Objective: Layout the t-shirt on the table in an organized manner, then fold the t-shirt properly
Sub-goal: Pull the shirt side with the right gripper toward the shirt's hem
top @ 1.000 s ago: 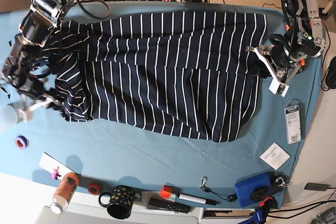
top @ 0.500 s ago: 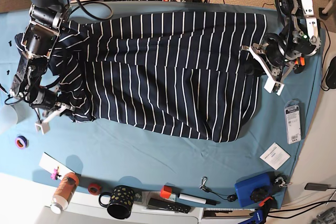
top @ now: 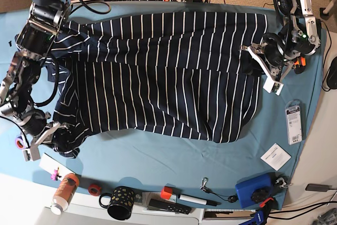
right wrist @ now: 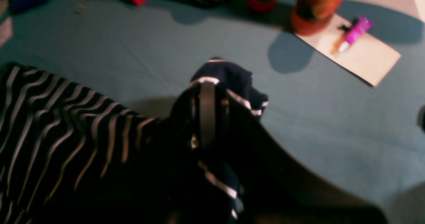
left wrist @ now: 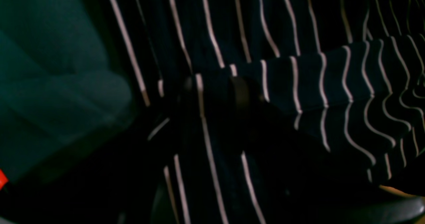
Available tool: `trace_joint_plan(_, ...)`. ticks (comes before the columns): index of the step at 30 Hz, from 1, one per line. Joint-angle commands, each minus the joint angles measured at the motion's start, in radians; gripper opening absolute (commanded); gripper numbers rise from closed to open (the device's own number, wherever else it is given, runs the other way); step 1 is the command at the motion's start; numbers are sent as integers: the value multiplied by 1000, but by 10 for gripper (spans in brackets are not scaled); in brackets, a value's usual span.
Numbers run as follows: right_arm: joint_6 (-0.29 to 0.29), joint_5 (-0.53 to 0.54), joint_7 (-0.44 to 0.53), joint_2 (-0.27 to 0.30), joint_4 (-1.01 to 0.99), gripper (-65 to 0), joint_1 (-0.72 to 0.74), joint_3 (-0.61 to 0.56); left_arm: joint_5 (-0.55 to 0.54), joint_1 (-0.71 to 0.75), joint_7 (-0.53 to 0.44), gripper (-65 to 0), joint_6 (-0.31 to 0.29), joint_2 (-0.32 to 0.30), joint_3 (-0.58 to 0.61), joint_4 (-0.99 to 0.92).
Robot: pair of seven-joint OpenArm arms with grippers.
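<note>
The dark navy white-striped cloth t-shirt [top: 163, 72] lies spread across the teal-draped counter [top: 158, 156]. The base and right wrist views show the right gripper [right wrist: 207, 94] clenched on its bunched corner, near an orange bottle [right wrist: 315, 5]. Whether the left gripper [top: 259, 66], at the opposite edge, grips cannot be told.

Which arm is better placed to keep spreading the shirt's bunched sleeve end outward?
Probably the right: the right gripper is shut on the t-shirt at its bunched corner. The left gripper sits at the flatter opposite end.
</note>
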Motion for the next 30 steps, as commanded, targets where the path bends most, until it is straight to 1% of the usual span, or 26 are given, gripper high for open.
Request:
trace_joint_plan(1, 1, 21, 3, 18, 46, -650, 19, 4, -11, -8, -17, -458, -1, -8, -3, 18)
trace_joint_plan(3, 1, 21, -35, 20, 118, -650, -10, 4, -11, -8, -18, -458, -1, -8, -3, 18)
trace_joint_plan(7, 1, 17, -43, 20, 314, -650, -93, 4, -11, -8, -18, -458, -1, -8, -3, 18)
trace_joint_plan(9, 1, 18, -66, 20, 393, -650, -138, 4, -11, -8, -18, -458, -1, -8, -3, 18)
trace_joint_plan(11, 1, 18, -125, 20, 428, -650, -177, 3, -11, -8, -18, -458, -1, -8, -3, 18)
trace_joint_plan(15, 1, 18, -288, 20, 428, -650, -244, 3, -12, -8, -18, -458, -1, -8, -3, 18)
trace_joint_plan(17, 1, 24, -330, 25, 428, -650, -281, 3, -11, -8, -21, -458, -1, -9, -3, 18)
trace_joint_plan(18, 1, 29, -331, 29, 428, -623, -302, 3, -11, -8, -24, -458, -1, -9, -3, 18)
trace_joint_plan(20, 1, 32, -330, 40, 428, -510, -343, 3, -11, -8, -26, -458, -1, -8, -3, 18)
trace_joint_plan(21, 1, 32, -330, 43, 428, -471, -362, 3, -11, -8, -25, -458, -1, -9, -3, 18)
trace_joint_plan(22, 1, 33, -331, 45, 428, -451, -382, 3, -11, -8, -25, -458, -1, -9, -3, 18)
trace_joint_plan(25, 1, 59, -357, 45, 428, -449, -431, 3, -11, -8, -25, -458, -1, -9, -3, 18)
trace_joint_plan(28, 1, 177, -368, 45, 428, -449, -476, 3, -11, -8, -26, -458, -1, -9, -3, 18)
trace_joint_plan(30, 1, 230, -368, 45, 428, -449, -503, 3, -11, -8, -26, -458, -1, -8, -3, 18)
